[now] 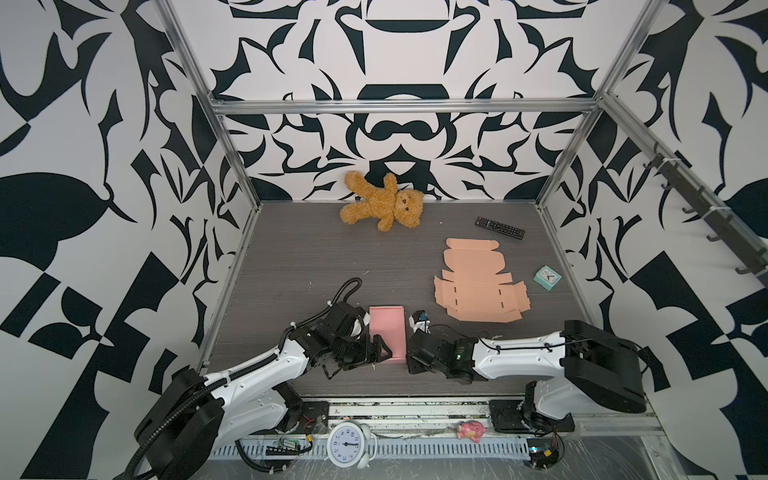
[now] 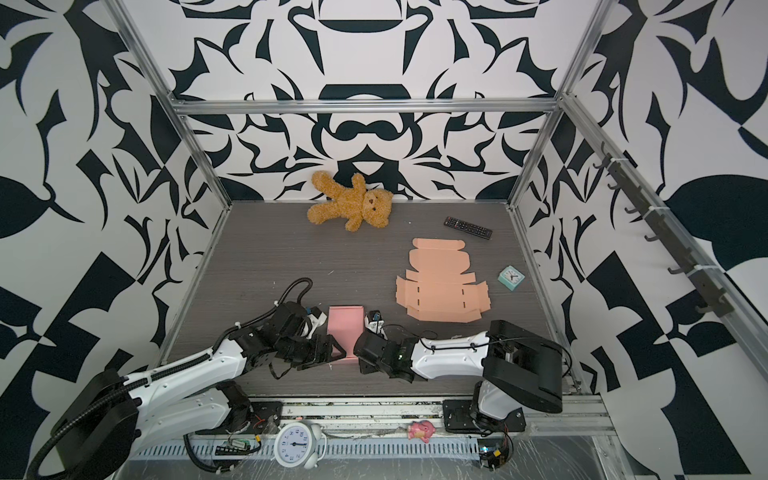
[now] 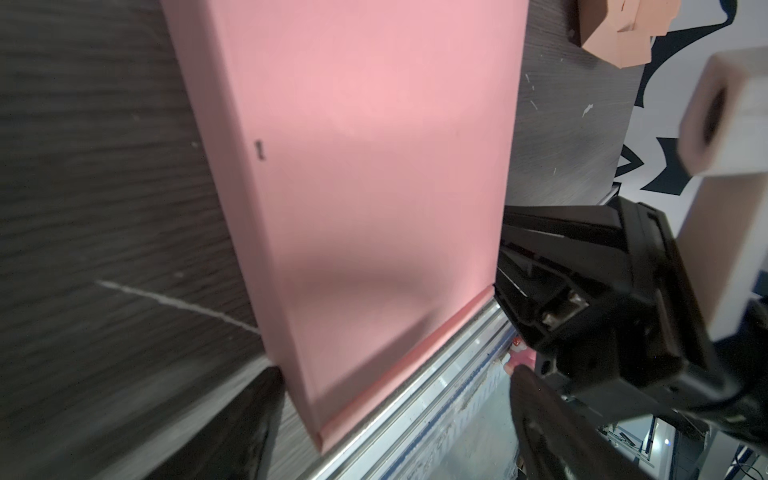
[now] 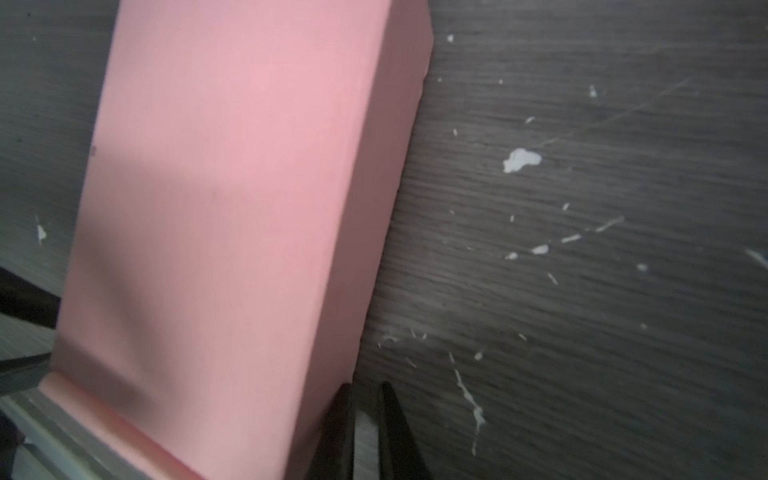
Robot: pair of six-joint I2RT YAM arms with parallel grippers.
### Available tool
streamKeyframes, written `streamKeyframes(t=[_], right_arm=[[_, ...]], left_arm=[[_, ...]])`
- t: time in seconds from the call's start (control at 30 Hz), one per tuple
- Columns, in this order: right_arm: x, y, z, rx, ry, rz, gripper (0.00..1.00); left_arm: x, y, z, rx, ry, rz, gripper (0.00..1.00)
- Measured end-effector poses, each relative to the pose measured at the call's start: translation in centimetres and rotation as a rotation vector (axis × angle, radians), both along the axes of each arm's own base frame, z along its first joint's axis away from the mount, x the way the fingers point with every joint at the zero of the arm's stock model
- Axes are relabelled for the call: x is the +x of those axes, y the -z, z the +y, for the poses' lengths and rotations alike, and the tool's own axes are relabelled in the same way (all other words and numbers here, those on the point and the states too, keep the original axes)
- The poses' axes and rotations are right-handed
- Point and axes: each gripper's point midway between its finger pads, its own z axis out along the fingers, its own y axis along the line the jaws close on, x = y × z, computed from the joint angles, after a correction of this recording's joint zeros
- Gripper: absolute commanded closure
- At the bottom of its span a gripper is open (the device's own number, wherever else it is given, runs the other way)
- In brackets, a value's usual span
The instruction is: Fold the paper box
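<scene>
Across the dark wood-grain table (image 1: 316,266), the largest loose thing is a flat salmon die-cut box blank (image 1: 478,286), unfolded. It lies well apart from both arms, to the right and further back. A brown teddy bear (image 1: 384,201) lies against the back wall.

The pink paper box (image 1: 386,330) sits at the front edge between the two arms, already folded into a closed oblong. Its lid is down, so whether anything is inside cannot be seen.

It looks light and thin-walled, and probably stiff along its creases but easy to dent in the middle of the broad top. Its smooth card would likely slide on the table if pushed. The long side walls near a corner seem the safest place to grip, not the top panel.

The left gripper (image 1: 379,352) has its jaws spread wide at either side of the box's near end. I cannot tell whether either finger touches the card. The right gripper (image 4: 366,403) has its jaws almost together with nothing between them, just beside the box's near right corner.

A black remote control (image 1: 500,227) and a small teal clock (image 1: 547,277) lie at the far right.
</scene>
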Motion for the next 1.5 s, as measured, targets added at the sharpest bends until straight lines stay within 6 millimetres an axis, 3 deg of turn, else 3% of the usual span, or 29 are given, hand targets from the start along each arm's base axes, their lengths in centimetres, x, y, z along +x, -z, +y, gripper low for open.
streamKeyframes(t=[0.73, 1.0, 1.13, 1.33, 1.5], right_arm=[[0.1, 0.2, 0.5, -0.029, 0.002, -0.029, 0.85], [-0.4, 0.0, 1.4, -0.016, -0.025, -0.016, 0.85], [-0.5, 0.2, 2.9, -0.042, -0.065, 0.007, 0.84], [-0.6, -0.8, 6.3, 0.005, -0.133, 0.022, 0.77], [-0.7, -1.5, 6.8, 0.021, -0.158, 0.02, 0.66]], left_arm=[[0.5, 0.3, 0.3, 0.01, -0.05, 0.019, 0.13], [4.1, 0.1, 1.3, 0.013, -0.108, 0.007, 0.14], [6.6, -0.3, 2.1, 0.015, -0.139, -0.022, 0.13], [10.7, -1.6, 3.9, -0.026, -0.187, -0.061, 0.12], [11.7, -1.2, 5.1, -0.029, -0.196, -0.054, 0.11]])
